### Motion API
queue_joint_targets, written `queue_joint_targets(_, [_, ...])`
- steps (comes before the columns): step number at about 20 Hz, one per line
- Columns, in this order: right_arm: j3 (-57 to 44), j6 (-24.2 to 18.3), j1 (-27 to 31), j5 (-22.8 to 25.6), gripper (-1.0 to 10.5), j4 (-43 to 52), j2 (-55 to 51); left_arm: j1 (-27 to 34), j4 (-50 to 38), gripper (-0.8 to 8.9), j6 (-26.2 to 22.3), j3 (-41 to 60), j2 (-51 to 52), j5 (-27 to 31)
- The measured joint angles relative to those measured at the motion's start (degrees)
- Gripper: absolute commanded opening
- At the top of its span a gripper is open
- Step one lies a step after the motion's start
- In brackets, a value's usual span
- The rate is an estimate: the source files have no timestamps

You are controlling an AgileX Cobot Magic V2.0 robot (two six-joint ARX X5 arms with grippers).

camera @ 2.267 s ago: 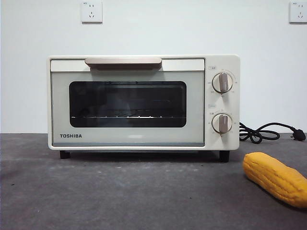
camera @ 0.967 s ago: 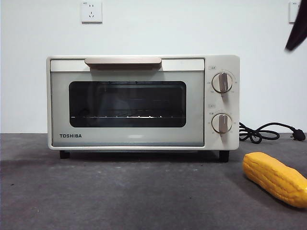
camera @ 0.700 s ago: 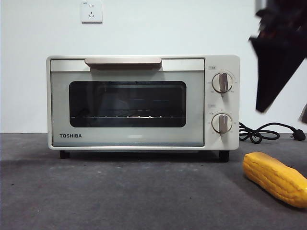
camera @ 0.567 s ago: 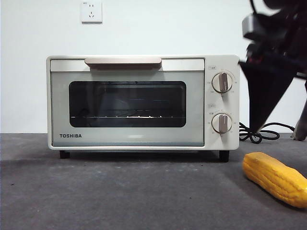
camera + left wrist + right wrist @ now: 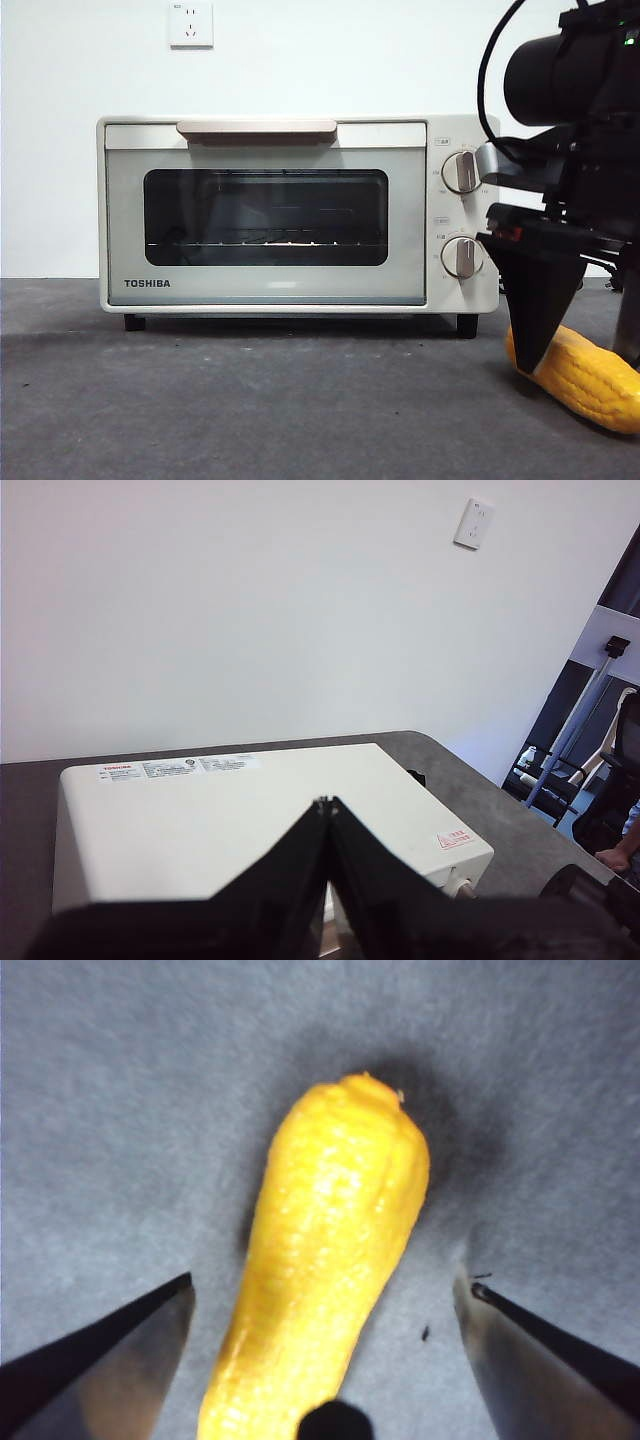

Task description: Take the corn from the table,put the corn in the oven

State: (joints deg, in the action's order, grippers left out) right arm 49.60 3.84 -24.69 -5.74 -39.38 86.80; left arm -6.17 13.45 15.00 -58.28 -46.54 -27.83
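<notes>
Right wrist view shows the right gripper (image 5: 325, 1305) spread wide, one jaw on each side of the corn (image 5: 325, 1260), which lies on the table (image 5: 90, 1110) to the right of the oven (image 5: 270, 215), apparently set up for a crosswise grasp. The oven door is closed. The left gripper (image 5: 326, 805), jaws together, waits above the oven. The arm hides part of the cob in the front view.

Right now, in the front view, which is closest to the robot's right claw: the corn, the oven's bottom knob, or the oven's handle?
From the right gripper:
1. The corn, lying between the jaws.
2. The bottom knob, on the oven's near side.
3. The handle, across the oven's top.
</notes>
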Motion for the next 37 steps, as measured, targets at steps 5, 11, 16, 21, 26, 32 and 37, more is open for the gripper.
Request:
queue_joint_targets(5, [0.00, 0.00, 0.00, -0.02, -0.1, 0.20, 0.09, 0.00, 0.00, -0.01, 0.00, 0.00, 0.00, 0.00])
queue_joint_targets(11, [0.00, 0.00, 0.00, -0.07, -0.1, -4.26, -4.17, -1.55, -0.50, -0.06, 0.00, 0.00, -2.27, -0.28])
queue_joint_targets(16, [0.00, 0.07, -0.02, -1.53, -0.1, -8.07, -17.49, -7.72, -2.69, -0.06, -0.90, -0.96, -8.15, -0.15])
queue_joint_targets(21, [0.94, 1.66, 0.00, -5.05, -0.1, -11.10, -31.67, -13.86, -2.56, -0.06, -3.69, -3.56, -15.41, 2.78])
queue_joint_targets(26, [3.32, 3.06, 0.00, -5.20, -0.1, -13.57, -38.56, -17.99, 2.05, -0.06, -7.63, -6.19, -21.68, 7.89])
queue_joint_targets(32, [8.57, 3.23, 0.00, -5.20, -0.1, -16.37, -39.36, -20.26, 4.37, -0.06, -11.23, -6.19, -28.61, 12.74])
queue_joint_targets(37, [10.51, 3.23, 0.00, -5.20, -0.1, -16.81, -39.41, -20.26, 5.51, -0.06, -12.68, -6.19, -32.83, 15.78])
